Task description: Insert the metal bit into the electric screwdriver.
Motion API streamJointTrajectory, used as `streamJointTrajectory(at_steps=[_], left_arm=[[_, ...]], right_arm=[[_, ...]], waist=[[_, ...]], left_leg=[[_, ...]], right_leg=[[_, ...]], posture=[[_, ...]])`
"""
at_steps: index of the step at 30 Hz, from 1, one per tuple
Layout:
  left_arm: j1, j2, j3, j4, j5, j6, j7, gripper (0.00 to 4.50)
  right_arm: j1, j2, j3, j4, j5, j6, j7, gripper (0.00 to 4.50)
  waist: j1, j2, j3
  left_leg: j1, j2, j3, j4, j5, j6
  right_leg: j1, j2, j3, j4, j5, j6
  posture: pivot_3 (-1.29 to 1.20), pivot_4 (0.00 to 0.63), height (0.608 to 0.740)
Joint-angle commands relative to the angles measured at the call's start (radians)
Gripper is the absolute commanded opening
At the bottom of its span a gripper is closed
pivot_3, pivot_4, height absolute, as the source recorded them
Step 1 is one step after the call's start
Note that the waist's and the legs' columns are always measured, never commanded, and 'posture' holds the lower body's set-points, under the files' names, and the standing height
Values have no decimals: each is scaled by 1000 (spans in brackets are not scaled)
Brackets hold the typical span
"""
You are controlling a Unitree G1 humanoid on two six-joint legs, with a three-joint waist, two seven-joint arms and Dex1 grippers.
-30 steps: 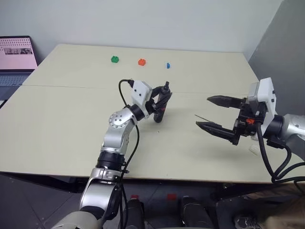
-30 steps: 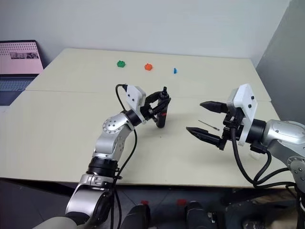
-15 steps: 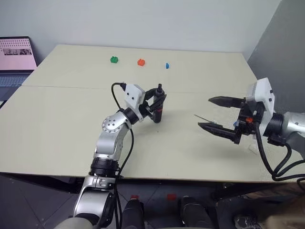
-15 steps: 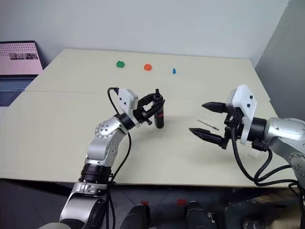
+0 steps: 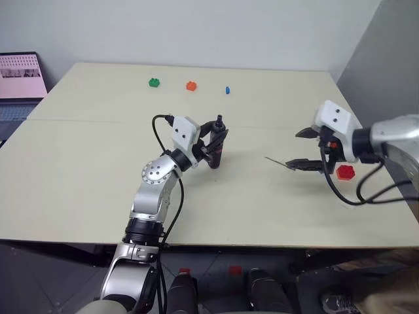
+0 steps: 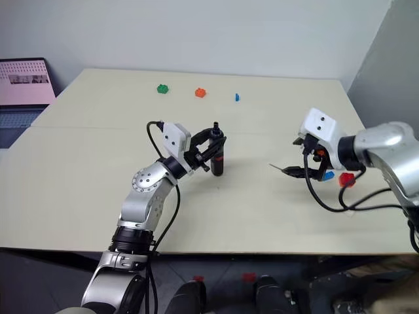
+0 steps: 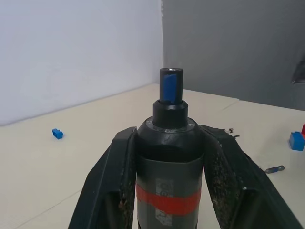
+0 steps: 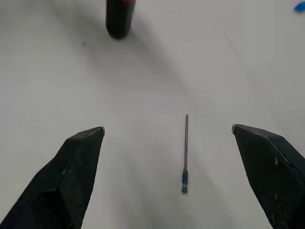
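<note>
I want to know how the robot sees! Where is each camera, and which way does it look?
Left eye view: on the head, looking forward and down at the table; both arms show.
Right eye view: its twin beside it, same scene.
Left wrist view: on the left arm, looking along the left gripper, shut on the electric screwdriver.
Right wrist view: on the right arm, looking down between the open right gripper fingers at the metal bit.
Shared: the screwdriver shows in both wrist views and both eye views.
</note>
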Motion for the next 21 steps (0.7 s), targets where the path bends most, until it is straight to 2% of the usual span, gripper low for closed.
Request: streamJointTrajectory(at_steps=[1,7,10,17,21], left_arm=[[-4,0,-15,5,22,-24,13,1636],[13,-9,-26,2,35,-46,34,1636],[18,-8,-27,2,41,-55,43,1635],[25,-2,-26,-1,43,-63,53,1635],[27,1,-25,-3,45,-65,56,1635]], right_arm=[[-135,107,106,242,-136,-12,56,4500],[-270,332,240,691,-333,-151,84,4500],[-313,422,253,889,-409,-241,67,4500],[-373,522,220,1142,-506,-362,59,4500],[-410,552,195,1225,-535,-384,80,3782]], waist=[[-4,0,0],[-2,1,0],[-9,1,0],[-10,2,0],[-12,3,0]], left_leg=[[0,0,0,0,0,0],[-2,0,-1,-1,0,0],[0,0,-1,-1,0,0],[0,0,-1,-1,0,0],[1,0,-1,-1,0,0]], right_leg=[[0,0,0,0,0,0],[0,0,-1,0,3,5],[0,0,-1,0,3,6],[0,0,-1,2,3,6],[0,0,-1,2,3,6]], posture=[[0,150,740],[0,150,740],[0,150,740],[0,150,740],[0,150,740]])
